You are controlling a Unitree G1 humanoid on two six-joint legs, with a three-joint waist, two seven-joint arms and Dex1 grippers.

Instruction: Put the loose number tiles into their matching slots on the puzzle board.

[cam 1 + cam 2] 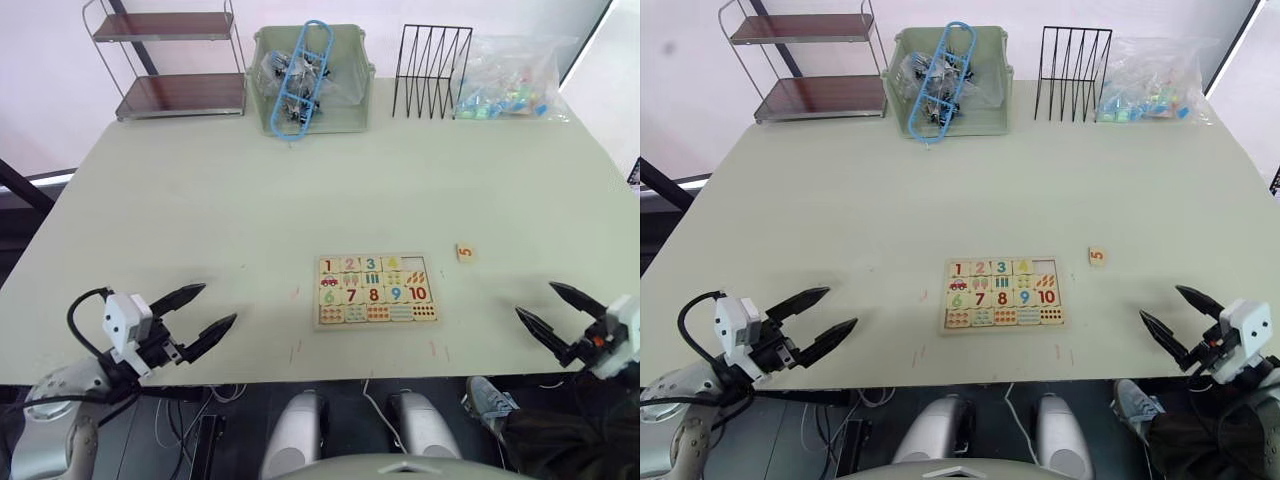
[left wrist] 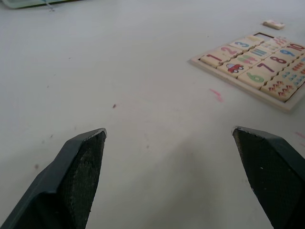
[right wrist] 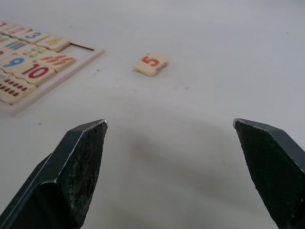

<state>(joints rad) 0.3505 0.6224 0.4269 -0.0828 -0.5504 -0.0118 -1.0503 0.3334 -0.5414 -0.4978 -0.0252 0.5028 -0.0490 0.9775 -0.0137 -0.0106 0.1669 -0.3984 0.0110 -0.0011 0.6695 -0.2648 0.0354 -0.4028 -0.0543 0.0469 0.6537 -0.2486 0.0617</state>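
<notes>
Wooden 5 tile (image 1: 465, 252) lies on the table, ahead of the spread-fingered, empty right hand (image 1: 550, 311).

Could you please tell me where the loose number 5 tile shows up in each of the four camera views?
Left eye view: 5 tile on the table, just right of the puzzle board.
Right eye view: same spot, right of the board's top corner.
Left wrist view: far corner, beyond the board.
Right wrist view: centre, beside the board's empty slot.
Shared landmark: the puzzle board.
</notes>
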